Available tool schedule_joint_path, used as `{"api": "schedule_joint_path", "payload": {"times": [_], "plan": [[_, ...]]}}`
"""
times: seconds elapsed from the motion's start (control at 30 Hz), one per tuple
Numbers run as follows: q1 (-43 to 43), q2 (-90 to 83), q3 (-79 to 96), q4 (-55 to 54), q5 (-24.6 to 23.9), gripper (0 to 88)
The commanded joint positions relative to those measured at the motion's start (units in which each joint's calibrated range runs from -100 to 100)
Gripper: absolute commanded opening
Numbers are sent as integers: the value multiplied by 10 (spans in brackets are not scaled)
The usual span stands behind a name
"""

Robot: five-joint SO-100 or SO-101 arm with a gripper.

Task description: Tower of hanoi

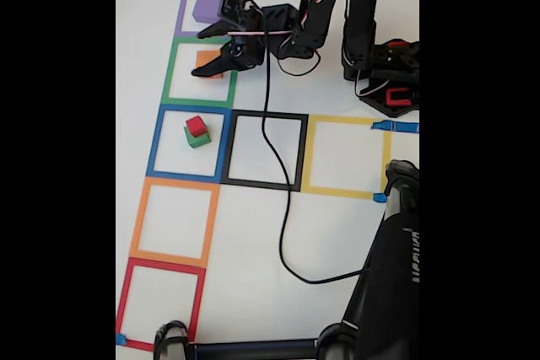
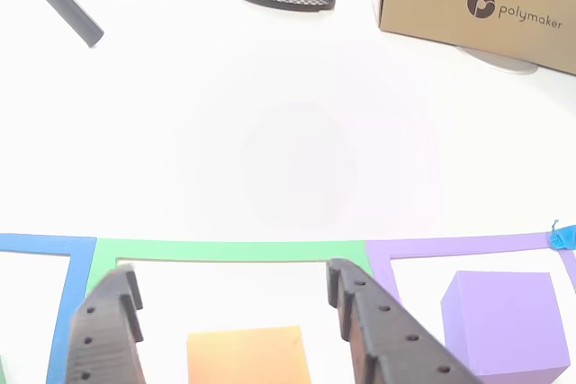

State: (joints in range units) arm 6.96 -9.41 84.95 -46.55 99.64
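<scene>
Smallest block (image 1: 196,126) atop another (image 1: 199,138), apparently centred inside its tape square (image 1: 157,142), fixed view.

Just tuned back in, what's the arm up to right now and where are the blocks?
The gripper is open and hovering over the orange block inside the green tape square, fingers on either side of it, not yet closed. The purple block sits alone in the purple tape square. In the fixed view, the red block is stacked on the green block in the blue tape square.
</scene>
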Motion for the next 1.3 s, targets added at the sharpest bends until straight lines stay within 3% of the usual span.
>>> {"api": "schedule_joint_path", "payload": {"times": [0.0,0.2,0.33,0.57,0.77,1.1,1.27], "plan": [[4,-146,6,126,4,135],[7,-358,-43,425,4,18],[-6,-441,-136,623,4,2],[-34,-446,-427,1002,4,1],[-78,-419,-681,1240,4,1],[-160,-369,-950,1463,4,1],[-171,-368,-960,1464,4,1]]}}
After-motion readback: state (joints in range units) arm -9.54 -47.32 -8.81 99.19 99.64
